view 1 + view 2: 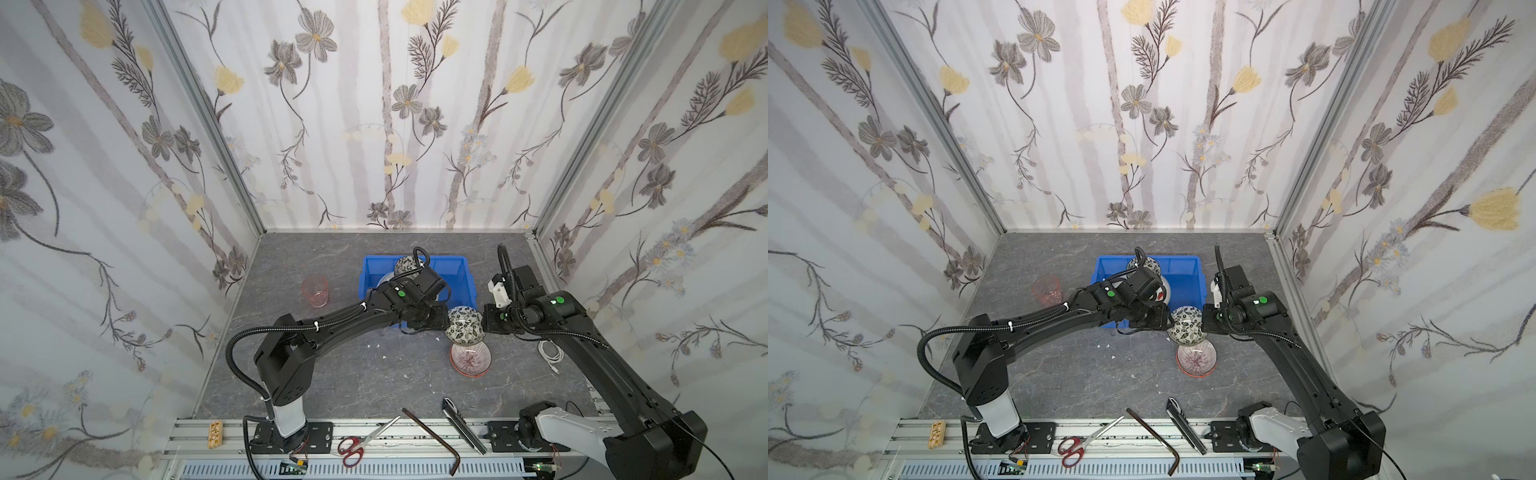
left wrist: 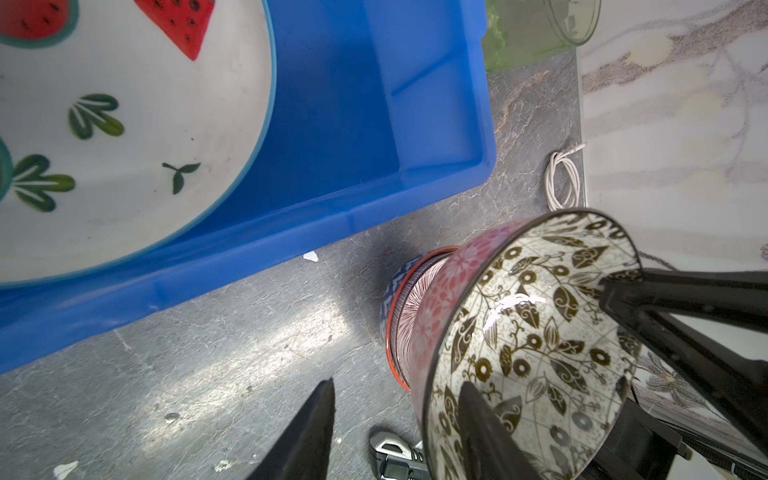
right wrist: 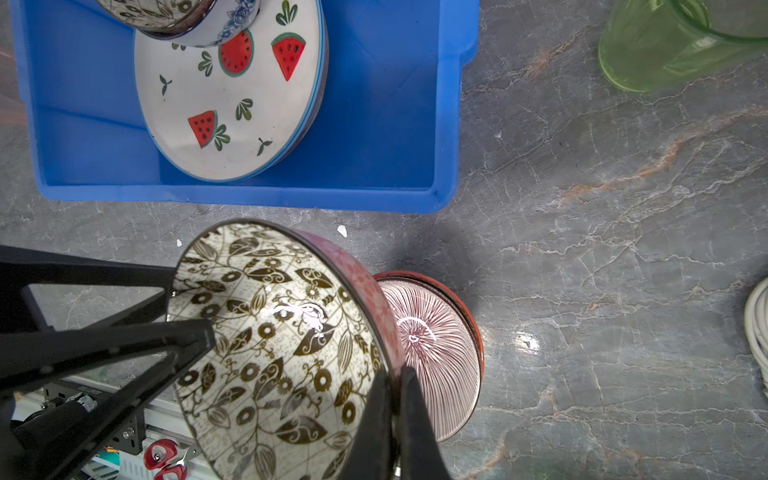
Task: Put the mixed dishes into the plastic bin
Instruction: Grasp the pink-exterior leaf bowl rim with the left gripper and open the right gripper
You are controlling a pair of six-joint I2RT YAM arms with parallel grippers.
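Note:
A black leafy bowl (image 1: 463, 326) (image 3: 274, 332) hangs tilted just in front of the plastic bin (image 1: 469, 291) (image 3: 249, 195), above a striped bowl (image 1: 471, 361) (image 3: 436, 353) stacked on other bowls. My right gripper (image 3: 397, 374) (image 1: 484, 322) is shut on its rim. My left gripper (image 2: 399, 384) (image 1: 446, 322) is open astride the opposite rim, one finger inside the bowl (image 2: 532, 332), the other well clear outside. In the bin lie a watermelon-print plate (image 3: 232, 104) (image 2: 124, 124) and another leafy bowl (image 1: 405, 266).
A pink tumbler (image 1: 315, 291) stands left of the bin. A green tumbler (image 3: 665, 45) (image 2: 528, 29) stands beyond the bin's right end. A white cable (image 1: 550, 353) lies by the right wall. Red-handled scissors (image 1: 357, 442) and tools rest on the front rail.

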